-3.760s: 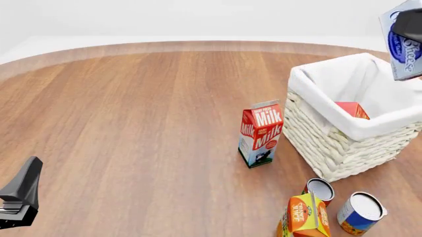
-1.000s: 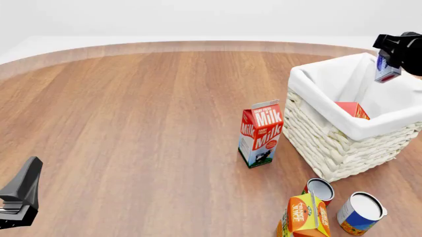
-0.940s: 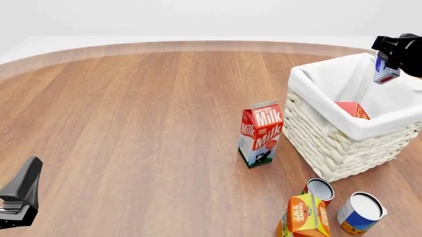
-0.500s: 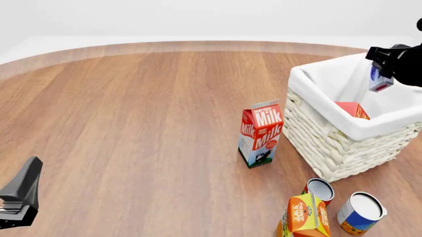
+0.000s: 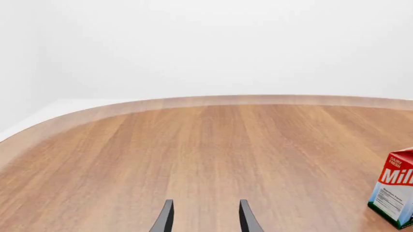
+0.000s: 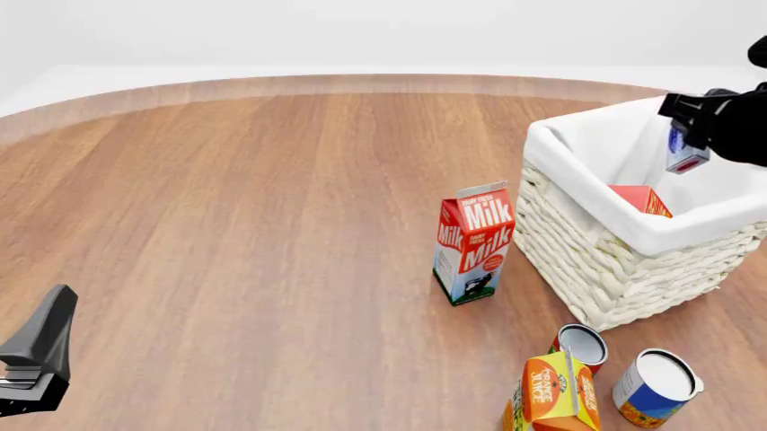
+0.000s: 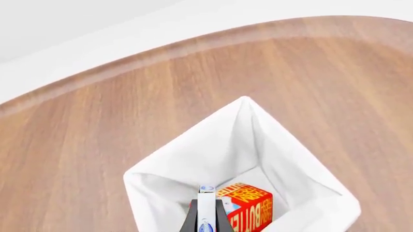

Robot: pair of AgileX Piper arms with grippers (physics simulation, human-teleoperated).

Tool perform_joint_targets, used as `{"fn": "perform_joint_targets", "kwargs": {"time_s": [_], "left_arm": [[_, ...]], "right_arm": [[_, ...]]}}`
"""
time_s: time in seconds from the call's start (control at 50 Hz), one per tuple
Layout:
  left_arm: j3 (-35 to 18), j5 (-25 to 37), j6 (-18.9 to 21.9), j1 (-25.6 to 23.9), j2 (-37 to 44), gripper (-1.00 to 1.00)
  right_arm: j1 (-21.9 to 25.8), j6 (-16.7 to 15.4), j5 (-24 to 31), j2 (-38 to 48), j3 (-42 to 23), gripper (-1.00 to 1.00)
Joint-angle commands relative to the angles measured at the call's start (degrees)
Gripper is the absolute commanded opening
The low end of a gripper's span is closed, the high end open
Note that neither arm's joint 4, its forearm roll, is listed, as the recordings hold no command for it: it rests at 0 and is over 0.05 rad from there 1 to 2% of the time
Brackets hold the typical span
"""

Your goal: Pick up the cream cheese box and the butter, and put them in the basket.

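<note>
The cream cheese box (image 6: pixel 687 153), small and white with blue print, hangs edge-on over the basket (image 6: pixel 599 251), just above the open top. My right gripper (image 6: pixel 698 126) is shut on it. In the right wrist view the box (image 7: pixel 206 212) sits between the dark fingers (image 7: pixel 223 218), above the white liner (image 7: pixel 193 159). The butter (image 6: pixel 641 199) lies inside the basket, also seen as a red-orange box (image 7: pixel 250 209) on its floor. My left gripper (image 6: pixel 36 350) rests at the near left, far from everything, with its fingers (image 5: pixel 248 218) apart and nothing between them.
A red-white milk carton (image 6: pixel 476 242) stands just left of the basket, and shows as the milk carton (image 5: pixel 393 193) in the left wrist view. An orange juice carton (image 6: pixel 558 395) and two cans (image 6: pixel 581 346) (image 6: pixel 656 386) stand in front of the basket.
My right gripper has carried the cream cheese box down and slightly left, from high at the right edge to just over the basket opening. The left arm has not moved.
</note>
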Motion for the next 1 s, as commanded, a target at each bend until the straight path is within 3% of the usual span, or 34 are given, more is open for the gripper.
{"fn": "perform_joint_targets", "kwargs": {"time_s": [0.02,1.0], "left_arm": [[0.0,0.0,0.0,0.0,0.0,1.0],[0.0,0.0,0.0,0.0,0.0,1.0]], "right_arm": [[0.4,0.2,-0.3,-0.2,0.0,-1.0],[-0.1,-0.7,-2.2,3.2,0.0,-1.0]]}}
